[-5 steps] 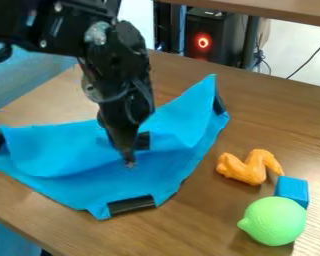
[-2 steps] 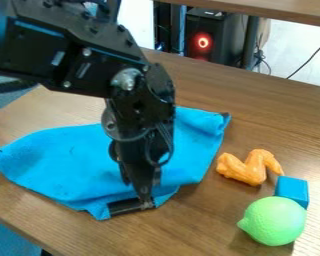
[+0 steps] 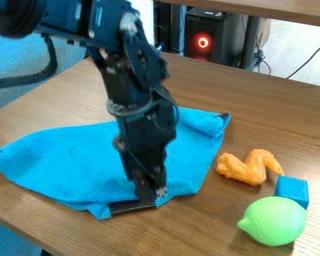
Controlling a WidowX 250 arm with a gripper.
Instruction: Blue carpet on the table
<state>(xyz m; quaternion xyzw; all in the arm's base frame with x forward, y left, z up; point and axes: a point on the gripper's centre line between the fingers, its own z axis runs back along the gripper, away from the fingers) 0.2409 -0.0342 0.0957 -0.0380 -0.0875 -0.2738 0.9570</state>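
Blue cloth [image 3: 76, 162] is flat-ish on the table [image 3: 209, 227] nr its front-left edge, far-right corner bunched. Claw [image 3: 151, 196] is down at the black strip [image 3: 128, 206] on the cloth's front end, can't tell if clenched or released tbh. Main risk imo: it snags the strip while lifting & drags everything back into creases. Poss slip too if it only catches the strip's rim. Swing right w/ cloth in tow & the orange wing [image 3: 249, 168] prob gets knocked.
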